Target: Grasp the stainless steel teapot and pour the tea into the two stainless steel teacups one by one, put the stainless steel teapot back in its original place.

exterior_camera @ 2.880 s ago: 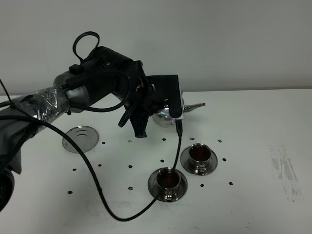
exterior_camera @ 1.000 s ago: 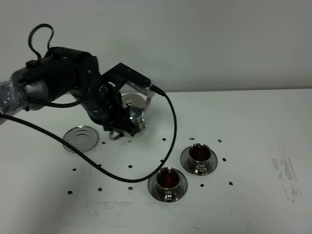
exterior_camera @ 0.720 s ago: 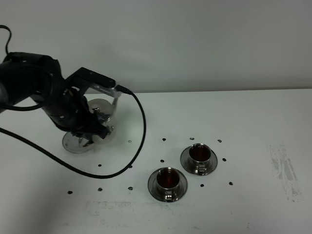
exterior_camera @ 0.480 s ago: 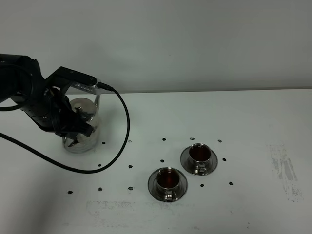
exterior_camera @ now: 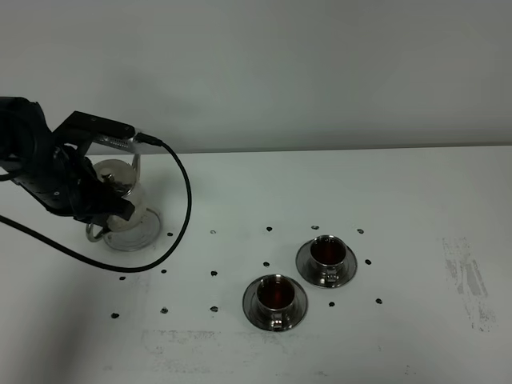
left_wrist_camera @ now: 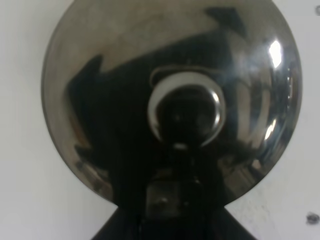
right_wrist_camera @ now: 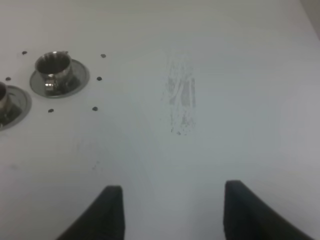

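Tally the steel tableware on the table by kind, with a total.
Teapot: 1
Teacups: 2
Cup saucers: 2
Coaster disc under the teapot: 1
Total: 6

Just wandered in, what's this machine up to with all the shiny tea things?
The left gripper holds a stainless steel teapot and has it over a round steel coaster at the left of the white table; whether it rests there yet is unclear. Two steel teacups on saucers stand toward the middle, both with dark tea in them. The right gripper hangs open over bare table, holding nothing.
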Robot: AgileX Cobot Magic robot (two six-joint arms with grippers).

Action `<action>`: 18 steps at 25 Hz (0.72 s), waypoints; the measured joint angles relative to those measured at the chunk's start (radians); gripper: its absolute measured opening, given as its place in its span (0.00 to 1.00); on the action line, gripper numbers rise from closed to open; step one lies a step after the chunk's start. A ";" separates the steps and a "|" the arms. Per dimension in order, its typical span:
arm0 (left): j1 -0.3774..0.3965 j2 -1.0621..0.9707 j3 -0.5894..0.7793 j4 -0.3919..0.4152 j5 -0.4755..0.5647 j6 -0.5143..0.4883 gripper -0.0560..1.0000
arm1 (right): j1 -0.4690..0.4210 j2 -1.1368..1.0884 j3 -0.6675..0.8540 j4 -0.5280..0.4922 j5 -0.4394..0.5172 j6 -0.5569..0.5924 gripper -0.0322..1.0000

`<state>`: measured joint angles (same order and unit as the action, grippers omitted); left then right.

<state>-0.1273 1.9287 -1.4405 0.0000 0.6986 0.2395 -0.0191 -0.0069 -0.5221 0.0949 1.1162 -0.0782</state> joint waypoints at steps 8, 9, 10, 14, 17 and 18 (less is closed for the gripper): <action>0.001 0.062 0.000 -0.027 -0.073 0.000 0.27 | 0.000 0.000 0.000 0.000 0.000 0.000 0.46; 0.001 0.067 0.000 -0.028 -0.075 0.000 0.27 | 0.000 0.000 0.000 0.000 0.000 0.000 0.46; 0.001 0.071 0.000 -0.028 -0.075 0.000 0.27 | 0.000 0.000 0.000 0.000 0.000 0.000 0.46; 0.001 0.088 0.000 -0.028 -0.078 0.000 0.27 | 0.000 0.000 0.000 0.000 0.000 0.000 0.46; 0.001 0.096 0.000 -0.029 -0.080 0.000 0.27 | 0.000 0.000 0.000 0.000 0.000 0.000 0.46; 0.001 0.099 0.000 -0.029 -0.082 0.000 0.27 | 0.000 0.000 0.000 0.000 0.000 0.000 0.46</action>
<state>-0.1263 2.0273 -1.4405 -0.0289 0.6162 0.2395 -0.0191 -0.0069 -0.5221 0.0949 1.1162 -0.0782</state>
